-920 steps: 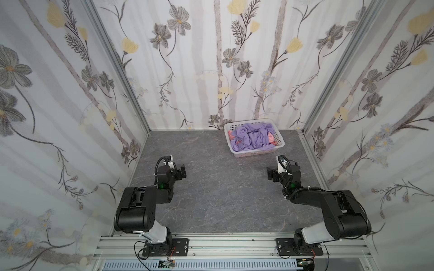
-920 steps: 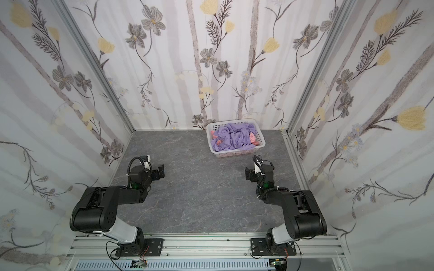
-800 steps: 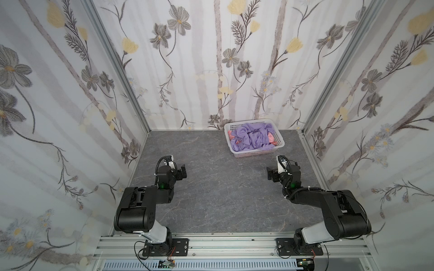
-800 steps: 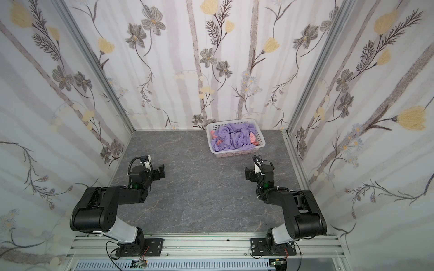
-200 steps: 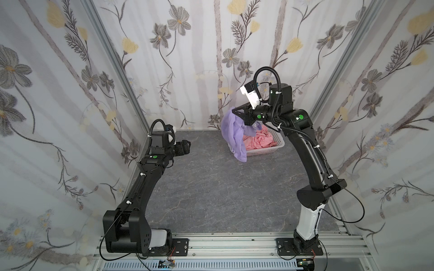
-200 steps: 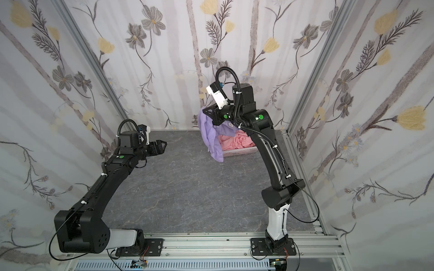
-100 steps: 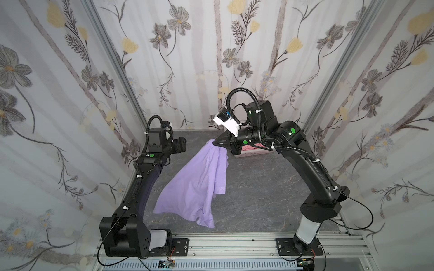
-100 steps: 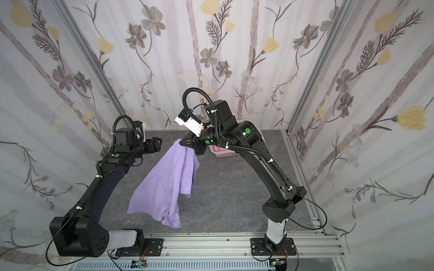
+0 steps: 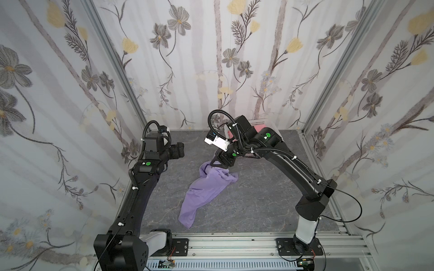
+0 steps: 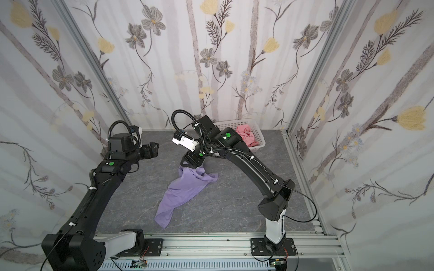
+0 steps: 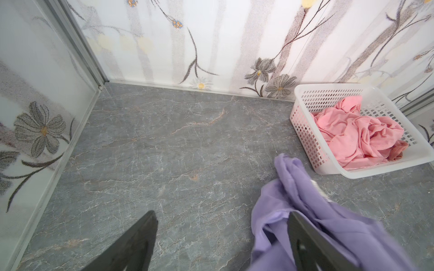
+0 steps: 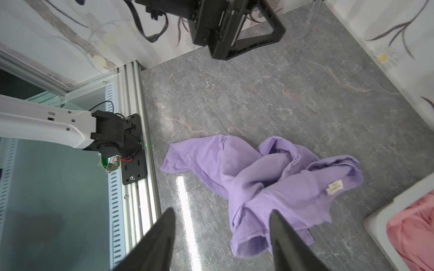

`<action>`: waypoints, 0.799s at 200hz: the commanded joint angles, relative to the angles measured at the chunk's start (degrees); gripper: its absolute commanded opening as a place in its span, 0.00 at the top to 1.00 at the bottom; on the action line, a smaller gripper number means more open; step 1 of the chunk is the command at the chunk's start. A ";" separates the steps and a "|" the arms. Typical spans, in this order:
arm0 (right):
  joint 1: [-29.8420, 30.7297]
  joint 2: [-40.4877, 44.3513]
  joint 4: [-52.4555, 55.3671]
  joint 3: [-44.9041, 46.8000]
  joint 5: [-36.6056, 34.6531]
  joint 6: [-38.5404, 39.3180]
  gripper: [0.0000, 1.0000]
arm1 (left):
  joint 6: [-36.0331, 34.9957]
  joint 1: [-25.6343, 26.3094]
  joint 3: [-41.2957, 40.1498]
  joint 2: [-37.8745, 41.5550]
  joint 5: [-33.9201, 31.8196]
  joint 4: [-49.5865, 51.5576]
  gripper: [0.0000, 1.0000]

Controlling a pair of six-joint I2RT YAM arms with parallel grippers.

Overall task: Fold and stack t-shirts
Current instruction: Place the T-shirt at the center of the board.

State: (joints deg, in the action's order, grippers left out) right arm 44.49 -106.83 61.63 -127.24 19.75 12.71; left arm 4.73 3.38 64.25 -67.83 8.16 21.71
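On the grey worktop (image 9: 258, 199) the lavender t-shirt (image 9: 204, 187) is seen lying crumpled near the middle, the pink garment (image 11: 352, 133) is kept in the white basket (image 11: 303, 131) at the back, and both the right fingers (image 12: 159, 239) and the left fingers (image 11: 136, 241) are held apart, empty.

Matte black left arm (image 9: 141, 187) and right arm (image 9: 288, 164) bear round green dots (image 9: 148, 163). Ribbed black hoses (image 9: 218, 111) arch at the wrists; base links (image 9: 305, 232) are pale grey.
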 commanded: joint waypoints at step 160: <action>-36.01 -28.25 -0.49 -13.18 -38.12 -4.26 0.05 | 4.49 -0.04 -8.97 7.63 3.01 -1.16 0.08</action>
State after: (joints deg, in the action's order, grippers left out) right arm 11.40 -134.87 60.75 -140.38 -13.54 8.58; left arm 9.04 3.38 55.53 -59.27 10.72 21.63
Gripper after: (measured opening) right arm 0.950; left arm 0.919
